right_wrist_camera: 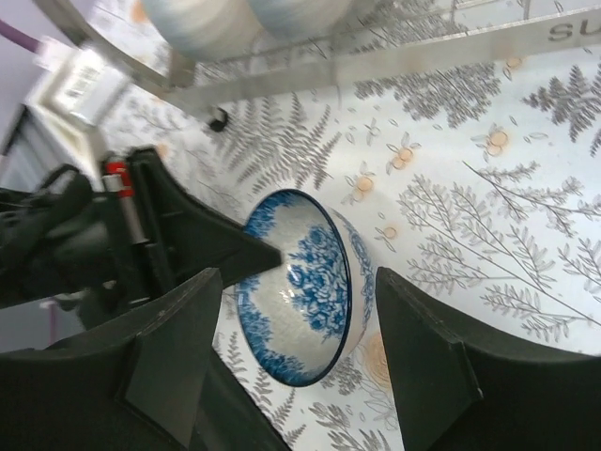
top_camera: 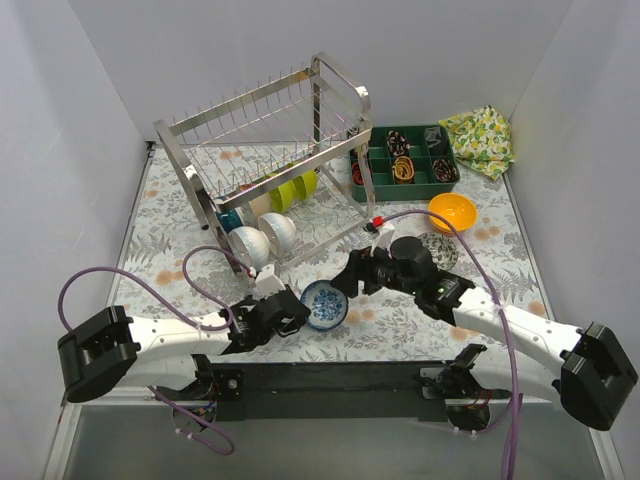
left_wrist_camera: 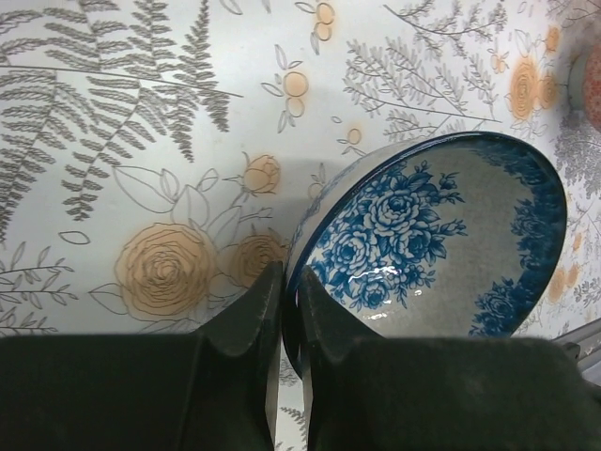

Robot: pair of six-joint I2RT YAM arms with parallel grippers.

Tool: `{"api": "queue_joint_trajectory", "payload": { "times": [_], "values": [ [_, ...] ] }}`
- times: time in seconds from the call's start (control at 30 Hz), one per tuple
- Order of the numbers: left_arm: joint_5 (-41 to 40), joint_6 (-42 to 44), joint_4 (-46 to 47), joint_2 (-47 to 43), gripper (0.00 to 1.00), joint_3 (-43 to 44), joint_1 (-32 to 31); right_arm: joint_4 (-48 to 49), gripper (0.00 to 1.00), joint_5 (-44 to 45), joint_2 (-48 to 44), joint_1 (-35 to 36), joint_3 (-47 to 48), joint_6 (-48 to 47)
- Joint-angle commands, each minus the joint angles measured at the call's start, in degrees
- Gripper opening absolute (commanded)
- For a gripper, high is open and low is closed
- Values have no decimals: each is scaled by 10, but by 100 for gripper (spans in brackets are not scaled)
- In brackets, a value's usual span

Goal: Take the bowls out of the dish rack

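Dish rack (top_camera: 270, 130) holds white bowls (top_camera: 262, 238), so there is more to unload. Just in front of the rack, the blue-and-white bowl (top_camera: 325, 304) is tipped on its side. I think it should be laid flat, slowly, before letting go. The left arm reaches low, and the left gripper (left_wrist_camera: 289, 282) pinches the bowl's rim. The right gripper (right_wrist_camera: 299, 277) is spread wide beside the bowl, holding nothing.

This is looking like a robot lab staging a kitchen rather than a home. Plain white panels (top_camera: 70, 150) are walling in a small table (top_camera: 160, 230) with a fern-and-rose print. A left arm (top_camera: 170, 338) and a right arm (top_camera: 510, 322), trailing purple cables (top_camera: 120, 275), are sitting bolted to a black rail (top_camera: 330, 378) at its near edge. A rack (top_camera: 265, 120), bowls (top_camera: 277, 231), a green tray (top_camera: 400, 186) and a lemon-print rag (top_camera: 478, 138) are serving as kitchen props.
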Motion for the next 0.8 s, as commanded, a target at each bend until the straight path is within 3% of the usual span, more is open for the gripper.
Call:
{"api": "queue_joint_trajectory", "payload": {
  "times": [0.0, 0.2, 0.33, 0.43, 0.47, 0.57, 0.7, 0.73, 0.77],
  "values": [
    [-65, 12, -13, -1, 0, 45, -21, -138, 74, 130, 56, 46, 63, -67],
    [-85, 16, -33, 5, 0, 57, -33, -180, 68, 178, 137, 87, 112, -79],
    [-95, 24, -46, 6, 0, 65, -41, -198, 55, 216, 170, 106, 134, -83],
    [-100, 29, -56, 7, 0, 72, -45, -200, 34, 222, 175, 109, 139, -87],
    [-100, 33, -58, 6, 0, 75, -46, -200, 18, 223, 175, 109, 140, -88],
    [-104, 40, -80, 1, 3, 86, -48, -210, 1, 241, 169, 109, 144, -91],
    [-111, 57, -104, -23, 29, 93, -48, -238, 1, 268, 158, 109, 157, -95],
    [-112, 63, -108, -40, 46, 93, -49, -246, 1, 272, 156, 106, 160, -96],
    [-113, 69, -111, -47, 54, 94, -49, -261, 1, 274, 150, 96, 162, -97]
  ]
}}
